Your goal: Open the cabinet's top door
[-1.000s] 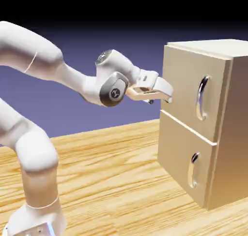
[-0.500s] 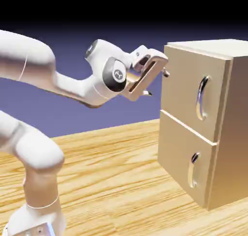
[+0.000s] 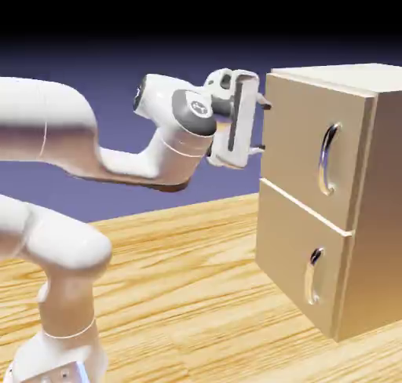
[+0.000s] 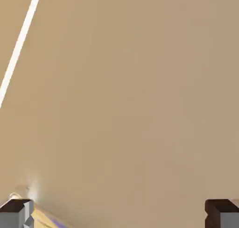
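Handle [image 3: 327, 158] of the top door [image 3: 290, 130], right of the end effector [image 3: 263, 127] and a little lower, long axis upright, in the middle right of the exterior view. Released, fingers spread, nothing between; seemingly needs to shift rightward along the panel. Counted: one arm [image 3: 133, 165], one cabinet [image 3: 382, 193], two doors, two handles, one bench [image 3: 180, 271].

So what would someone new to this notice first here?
Probably the big white arm, reaching in from the exterior view's left, its open tool beside the cabinet's upper door. Next, perhaps, the two shiny curved handles on the cabinet at the right, one on each door. The hand view is nearly all plain tan, crossed by a white line at upper left.
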Controlling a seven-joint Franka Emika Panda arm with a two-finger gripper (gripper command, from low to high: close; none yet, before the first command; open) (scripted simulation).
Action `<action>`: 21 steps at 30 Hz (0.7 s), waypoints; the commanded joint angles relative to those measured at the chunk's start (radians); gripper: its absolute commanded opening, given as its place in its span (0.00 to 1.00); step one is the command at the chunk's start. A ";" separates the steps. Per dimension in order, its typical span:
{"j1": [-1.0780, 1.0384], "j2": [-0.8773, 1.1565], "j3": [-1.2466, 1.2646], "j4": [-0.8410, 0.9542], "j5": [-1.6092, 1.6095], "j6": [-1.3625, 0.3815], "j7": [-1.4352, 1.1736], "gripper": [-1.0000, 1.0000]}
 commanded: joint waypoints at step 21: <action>0.322 -0.197 -0.386 0.108 -0.913 -0.080 -0.402 0.50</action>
